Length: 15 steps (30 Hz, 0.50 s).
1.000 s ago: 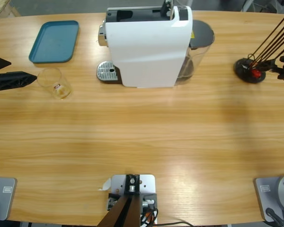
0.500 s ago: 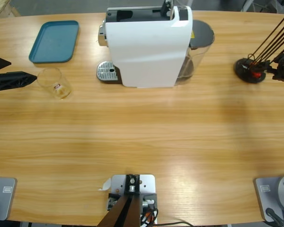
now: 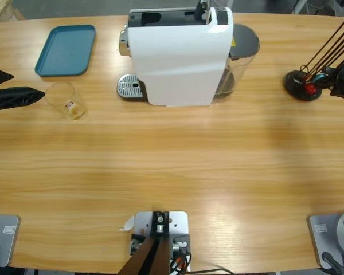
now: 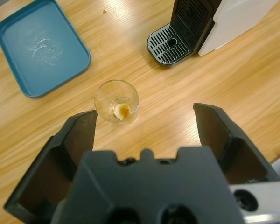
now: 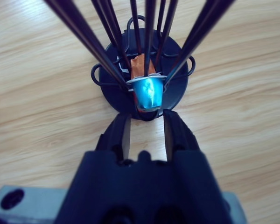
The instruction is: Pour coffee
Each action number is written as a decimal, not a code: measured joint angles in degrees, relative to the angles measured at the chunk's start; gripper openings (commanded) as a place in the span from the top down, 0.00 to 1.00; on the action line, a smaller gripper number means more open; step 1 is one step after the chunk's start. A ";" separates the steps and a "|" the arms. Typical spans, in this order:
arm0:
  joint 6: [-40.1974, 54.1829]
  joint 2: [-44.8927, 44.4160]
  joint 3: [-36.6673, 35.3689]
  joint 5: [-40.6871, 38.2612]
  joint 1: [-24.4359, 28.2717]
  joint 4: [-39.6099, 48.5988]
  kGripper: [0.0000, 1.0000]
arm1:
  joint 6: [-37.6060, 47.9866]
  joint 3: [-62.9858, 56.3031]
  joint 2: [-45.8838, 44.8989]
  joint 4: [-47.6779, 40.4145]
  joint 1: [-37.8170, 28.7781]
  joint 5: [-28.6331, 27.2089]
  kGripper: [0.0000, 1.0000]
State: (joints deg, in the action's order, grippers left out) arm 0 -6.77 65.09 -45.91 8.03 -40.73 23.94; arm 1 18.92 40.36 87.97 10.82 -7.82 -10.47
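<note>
A clear glass tumbler (image 3: 66,101) stands on the table left of the white coffee machine (image 3: 178,57). My left gripper (image 3: 27,84) is at the left edge with its jaws open wide, just short of the tumbler (image 4: 116,102). A small brownish spot sits low in the glass; I cannot tell whether it is liquid or a mark, and no dark coffee shows. My right gripper (image 5: 147,128) is narrowly open just in front of a blue capsule (image 5: 147,93). That capsule hangs in a black wire capsule holder (image 3: 301,85), with an orange capsule (image 5: 141,65) behind it.
A teal tray (image 3: 66,49) lies at the back left. The machine's metal drip grate (image 3: 130,87) juts out on its left side, and its grey water tank (image 3: 241,54) is on its right. The holder's long black rods (image 3: 332,48) rise above the right gripper (image 3: 332,81).
My right gripper has edged a little closer to the capsule holder. The left gripper and the tumbler have not moved.
</note>
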 measured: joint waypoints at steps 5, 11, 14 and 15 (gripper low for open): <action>0.00 0.00 0.00 0.00 0.00 0.00 0.10 | 0.00 0.00 0.19 -0.15 0.43 0.28 0.86; 0.00 0.00 0.00 0.00 -0.01 0.00 0.10 | -0.06 0.00 0.29 -0.31 1.06 0.29 1.00; 0.00 0.00 0.00 0.00 -0.01 0.00 0.10 | -0.07 0.00 0.40 -0.35 1.08 0.29 1.00; 0.00 0.00 0.00 0.00 -0.01 0.00 0.10 | -0.07 0.00 0.40 -0.35 1.12 0.29 1.00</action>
State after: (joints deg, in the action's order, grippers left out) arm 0 -6.77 65.09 -45.91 8.03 -40.74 23.94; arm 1 18.85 40.36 88.37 10.46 -6.70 -10.18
